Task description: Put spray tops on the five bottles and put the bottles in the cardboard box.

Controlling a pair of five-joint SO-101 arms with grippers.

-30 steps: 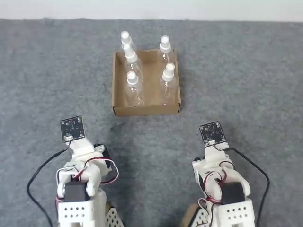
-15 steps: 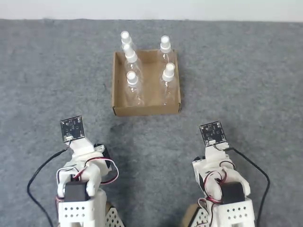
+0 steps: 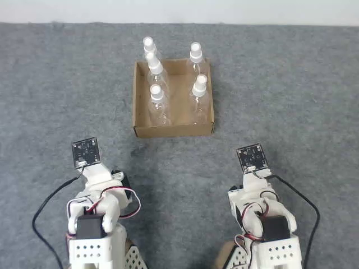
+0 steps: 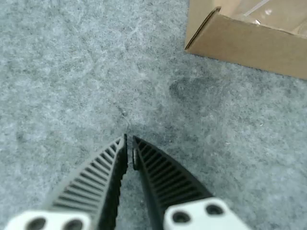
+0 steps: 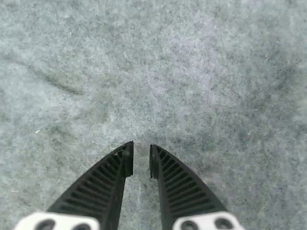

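Note:
The cardboard box (image 3: 173,130) stands on the grey carpet at the far middle of the table. Several clear bottles stand upright in it, each with a white spray top, among them a near-left bottle (image 3: 159,103) and a near-right one (image 3: 199,95). Both arms are folded back at the near edge, well short of the box, the left arm (image 3: 94,190) and the right arm (image 3: 259,193). My left gripper (image 4: 129,141) is shut over bare carpet, with a corner of the box (image 4: 249,43) ahead of it. My right gripper (image 5: 141,149) is shut with a thin slit and holds nothing.
Grey carpet (image 3: 280,89) covers the whole table around the box. A pale wall edge (image 3: 179,11) runs along the far side. Cables (image 3: 47,204) loop beside the arm bases.

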